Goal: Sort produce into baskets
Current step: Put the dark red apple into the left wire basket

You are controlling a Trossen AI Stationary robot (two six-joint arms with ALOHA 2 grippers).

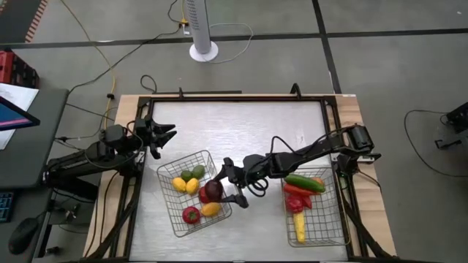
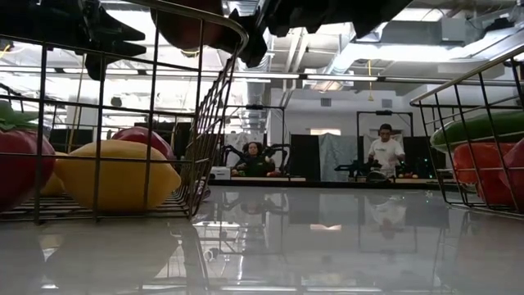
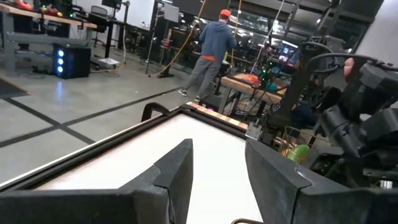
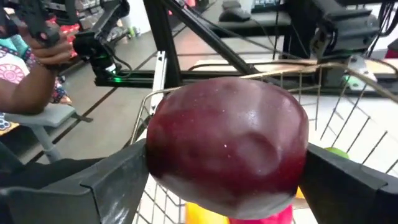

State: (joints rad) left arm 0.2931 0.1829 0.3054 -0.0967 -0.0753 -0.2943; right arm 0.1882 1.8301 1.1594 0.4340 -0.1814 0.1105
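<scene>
Your right gripper (image 1: 225, 184) holds its jaws spread around the maroon fruit (image 1: 212, 191) over the left basket (image 1: 170, 212). Left gripper (image 1: 162, 136) waits, jaws apart, over the glossy tabletop (image 1: 241, 131). Beyond, a person (image 3: 210, 55) stands at benches.
</scene>
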